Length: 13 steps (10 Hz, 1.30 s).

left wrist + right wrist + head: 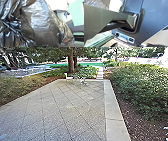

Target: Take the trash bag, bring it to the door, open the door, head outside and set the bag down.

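The trash bag (40, 22), dark, glossy and crumpled, shows large and close in the left wrist view, with its folds gathered toward one side. Part of the same kind of shiny, wrinkled plastic, the bag (99, 4), also appears behind the robot's arm in the right wrist view. How the left gripper holds or touches the bag cannot be made out. The right wrist view shows the robot's own dark body and a jointed bar near the right gripper's camera.
Ahead lies a tiled patio (67, 107) with a pale concrete border (115, 114) on its right. A white chair (68, 76) stands at the far edge near tree trunks. Bushes (145, 89) line the right, low planting the left.
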### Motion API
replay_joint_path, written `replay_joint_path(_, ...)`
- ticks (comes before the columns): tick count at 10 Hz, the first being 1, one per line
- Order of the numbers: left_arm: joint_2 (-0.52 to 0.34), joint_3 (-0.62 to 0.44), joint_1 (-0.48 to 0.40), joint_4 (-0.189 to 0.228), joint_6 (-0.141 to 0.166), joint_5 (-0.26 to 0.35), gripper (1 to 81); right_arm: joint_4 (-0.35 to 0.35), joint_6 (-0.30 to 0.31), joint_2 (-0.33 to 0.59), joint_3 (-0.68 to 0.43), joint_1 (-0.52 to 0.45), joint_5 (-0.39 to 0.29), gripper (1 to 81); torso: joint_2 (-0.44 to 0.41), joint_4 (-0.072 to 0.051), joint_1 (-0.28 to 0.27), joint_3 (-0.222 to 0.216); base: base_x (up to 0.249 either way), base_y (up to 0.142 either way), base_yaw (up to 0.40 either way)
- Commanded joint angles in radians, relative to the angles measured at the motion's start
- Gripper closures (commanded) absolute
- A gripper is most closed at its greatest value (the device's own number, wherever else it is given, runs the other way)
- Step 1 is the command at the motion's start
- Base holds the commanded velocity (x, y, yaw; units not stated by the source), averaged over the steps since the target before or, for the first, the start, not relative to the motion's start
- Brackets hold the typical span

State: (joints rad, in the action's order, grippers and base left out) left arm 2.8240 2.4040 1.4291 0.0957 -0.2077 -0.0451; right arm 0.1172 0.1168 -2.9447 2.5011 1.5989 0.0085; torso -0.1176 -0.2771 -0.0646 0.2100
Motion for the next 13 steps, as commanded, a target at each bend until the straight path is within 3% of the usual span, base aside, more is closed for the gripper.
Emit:
replay_joint_path(1,-0.112,-0.115,-0.110,-0.076,0.002,0.064,81.1,0.013,-0.003,-0.006,-0.018,-0.018,-0.061,1.0,0.000,0.000,0.000,-0.001,0.000,0.000,0.000)
replay_joint_path(3,-0.205,-0.221,-0.192,-0.149,0.002,0.111,81.1,0.019,-0.003,-0.007,-0.018,-0.015,-0.061,1.0,0.000,0.000,0.000,0.011,0.000,0.000,0.000)
replay_joint_path(6,-0.257,-0.256,-0.328,-0.225,0.002,0.212,81.1,0.007,0.000,0.000,0.004,-0.007,-0.059,1.0,0.001,0.000,0.000,0.011,0.000,0.000,0.000)
replay_joint_path(9,-0.276,-0.249,-0.462,-0.275,0.002,0.321,81.1,-0.001,0.001,0.023,0.033,0.003,-0.059,1.0,0.001,0.000,0.000,0.011,0.000,0.000,0.000)
replay_joint_path(13,-0.299,-0.249,-0.604,-0.332,0.002,0.421,81.1,-0.001,0.003,0.036,0.037,0.022,-0.059,1.0,0.001,0.000,0.000,0.012,0.000,0.000,0.000)
